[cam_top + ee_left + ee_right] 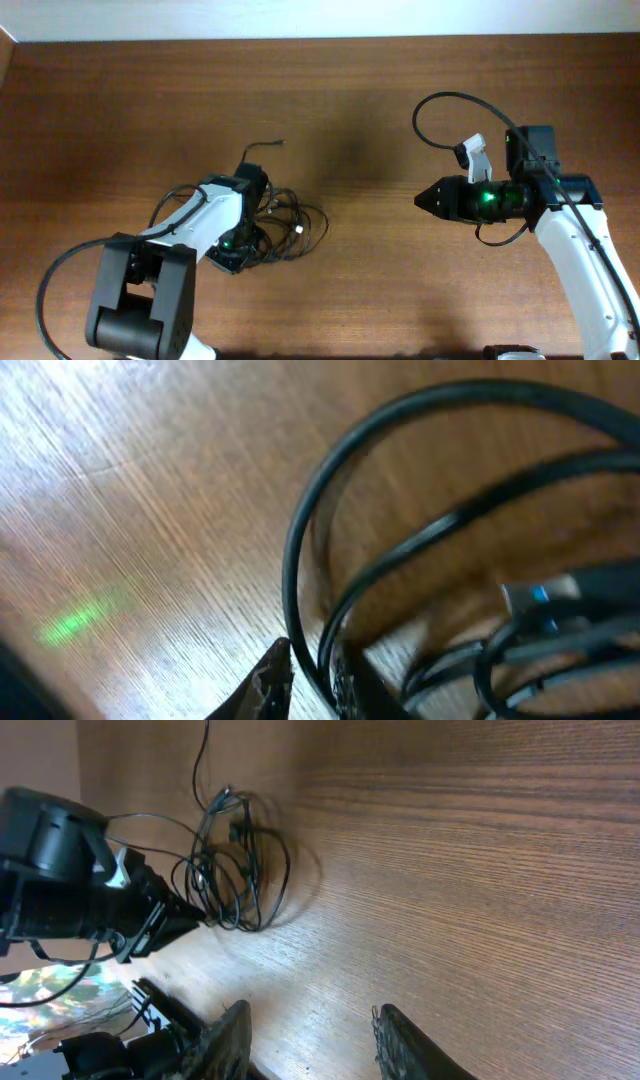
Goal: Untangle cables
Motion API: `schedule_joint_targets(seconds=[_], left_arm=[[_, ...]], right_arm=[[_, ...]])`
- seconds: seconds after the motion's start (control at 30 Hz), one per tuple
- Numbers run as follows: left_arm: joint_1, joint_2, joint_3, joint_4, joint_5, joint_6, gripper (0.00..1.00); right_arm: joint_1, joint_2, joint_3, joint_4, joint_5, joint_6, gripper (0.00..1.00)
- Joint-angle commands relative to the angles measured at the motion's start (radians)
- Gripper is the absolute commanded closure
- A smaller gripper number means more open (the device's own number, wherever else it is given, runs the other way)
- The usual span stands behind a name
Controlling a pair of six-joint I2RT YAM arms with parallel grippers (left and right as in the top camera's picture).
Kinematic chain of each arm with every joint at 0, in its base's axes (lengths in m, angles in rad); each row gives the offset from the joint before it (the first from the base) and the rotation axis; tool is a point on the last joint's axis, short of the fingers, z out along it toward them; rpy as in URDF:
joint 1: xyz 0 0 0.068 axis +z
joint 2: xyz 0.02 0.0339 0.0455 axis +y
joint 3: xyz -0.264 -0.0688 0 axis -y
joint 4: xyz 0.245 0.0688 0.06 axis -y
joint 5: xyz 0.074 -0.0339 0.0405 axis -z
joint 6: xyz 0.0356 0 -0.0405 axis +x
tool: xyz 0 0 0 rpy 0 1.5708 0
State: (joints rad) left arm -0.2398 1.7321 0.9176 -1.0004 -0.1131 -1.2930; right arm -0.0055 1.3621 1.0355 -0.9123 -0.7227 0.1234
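Observation:
The cables (pixel 295 215) lie as a loose tangle of thin black loops on the wooden table, left of centre. One free end (pixel 262 146) trails toward the back. My left gripper (pixel 248 248) is down at the bundle's near-left edge. In the left wrist view its jaws (pixel 310 678) stand narrow, closing on the black strands at the fingertips. A plug with a blue insert (pixel 540 596) lies among the loops. My right gripper (pixel 420 198) hovers over bare wood right of centre, pointing at the tangle (pixel 240 870). It stands open (pixel 315 1040) and empty.
The right arm's own thick black cable (pixel 432 110) arcs above the table at the back right. The table's far edge (pixel 320 40) meets a pale wall. Bare wood (pixel 365 200) separates the tangle from the right gripper.

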Motion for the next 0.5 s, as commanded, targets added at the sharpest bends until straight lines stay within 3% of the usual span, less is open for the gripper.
schedule_joint_targets(seconds=[0.0, 0.07, 0.3, 0.47], left_arm=[[0.005, 0.001, -0.034, 0.061, -0.015, -0.048, 1.0], [0.005, 0.001, -0.033, 0.084, -0.015, -0.041, 1.0], [0.004, -0.116, 0.186, 0.042, 0.101, 0.378, 1.0], [0.004, -0.271, 0.303, 0.078, 0.143, 0.402, 1.0]], right_arm=[[0.006, -0.014, -0.005, -0.001, 0.002, -0.011, 0.59], [0.006, -0.014, -0.005, -0.013, 0.002, -0.011, 0.59], [0.006, -0.014, -0.005, -0.07, -0.003, -0.011, 0.59], [0.006, -0.014, -0.005, -0.068, -0.008, 0.186, 0.59]])
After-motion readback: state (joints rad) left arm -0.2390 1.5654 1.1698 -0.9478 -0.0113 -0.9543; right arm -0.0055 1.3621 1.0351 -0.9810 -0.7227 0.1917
